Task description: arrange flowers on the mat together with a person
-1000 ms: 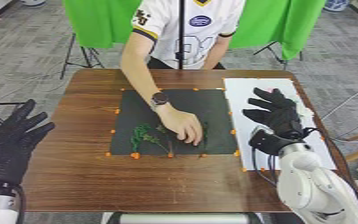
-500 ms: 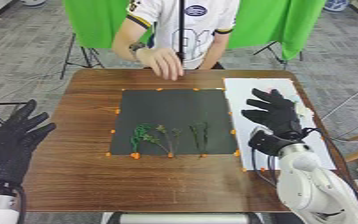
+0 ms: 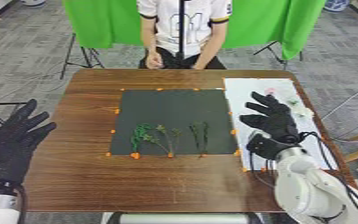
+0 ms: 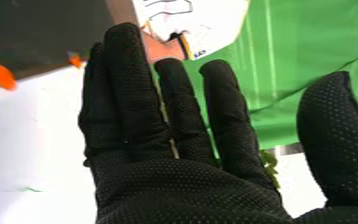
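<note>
On the dark mat (image 3: pixel 171 110), green stems lie side by side near its front edge: a curly green sprig (image 3: pixel 141 136), a branching sprig (image 3: pixel 165 140) and thin upright stems (image 3: pixel 199 136). The robot's right hand (image 3: pixel 273 120) is over the white sheet (image 3: pixel 257 162), right of the mat, its fingers straight. Pink and pale flowers (image 3: pixel 297 107) lie beyond it on the sheet. In the right wrist view the right hand (image 4: pixel 184 185) has its fingers extended and thumb apart, holding nothing. My left hand (image 3: pixel 14 145) stands off the table's left side, fingers straight.
The brown wooden table (image 3: pixel 158 185) has orange markers (image 3: pixel 135 156) along the mat's border. Across it, a person's hands (image 3: pixel 155 62) are at the far edge. Green cloth (image 3: pixel 273 25) hangs behind, and a dark pole (image 3: pixel 182 30) stands at the table's far side.
The person's hand, earlier at the thin stems on the mat, has drawn back past the table's far edge, leaving the stems lying there. My right hand has shifted slightly left and nearer.
</note>
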